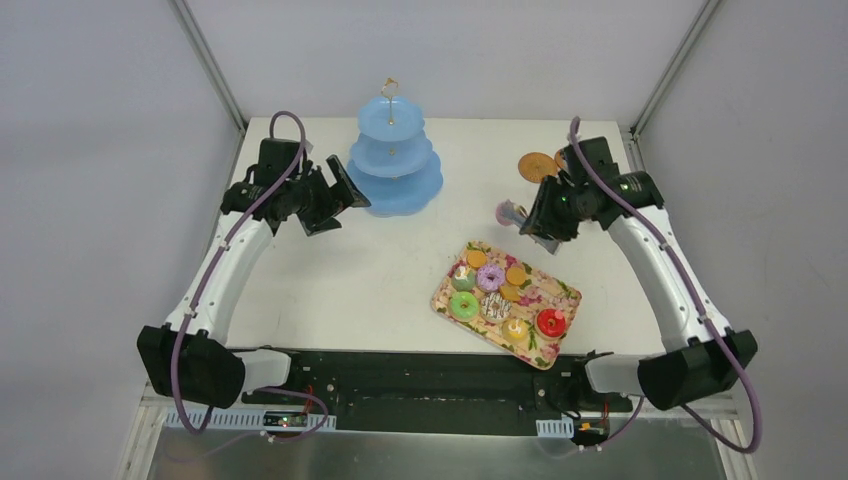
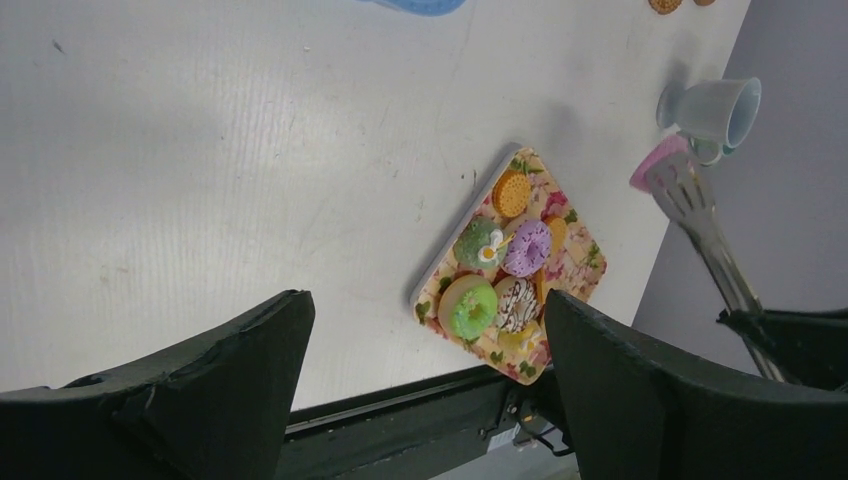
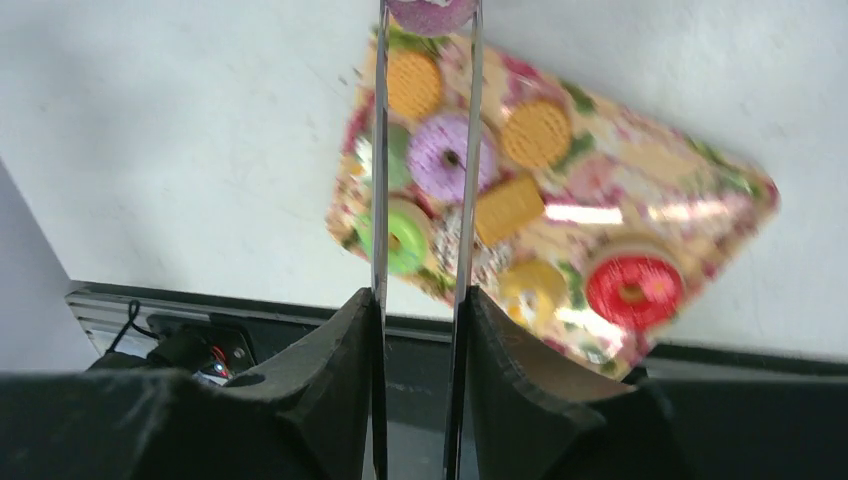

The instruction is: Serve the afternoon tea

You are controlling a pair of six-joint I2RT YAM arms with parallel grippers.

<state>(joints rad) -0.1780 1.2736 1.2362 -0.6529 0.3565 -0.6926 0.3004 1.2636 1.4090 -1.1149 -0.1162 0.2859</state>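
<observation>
White tabletop and grey walls frame your workspace. Your right gripper [image 3: 420, 300] is clamped on metal tongs [image 3: 466, 150], and a pink sweet [image 3: 432, 10] sits between their tips, near the far corner of the flowered tray [image 1: 562, 292]. On that tray, just nearer the arm bases than this gripper, you have nine sweets: two round biscuits [image 3: 536, 133], one square biscuit [image 3: 508, 208], one purple donut [image 3: 440, 160], one green donut [image 3: 405, 240], one green cupcake [image 2: 480, 242], one white donut [image 2: 517, 303], one yellow sweet [image 3: 535, 290] and one red donut [image 3: 632, 290]. One pale cup [image 2: 712, 108] stands beside the tong tips, and two brown coasters [image 1: 537, 166] lie beyond. Your left gripper [image 1: 336, 200] hangs open, well apart from the tray, beside one blue three-tier stand [image 1: 395, 165].
</observation>
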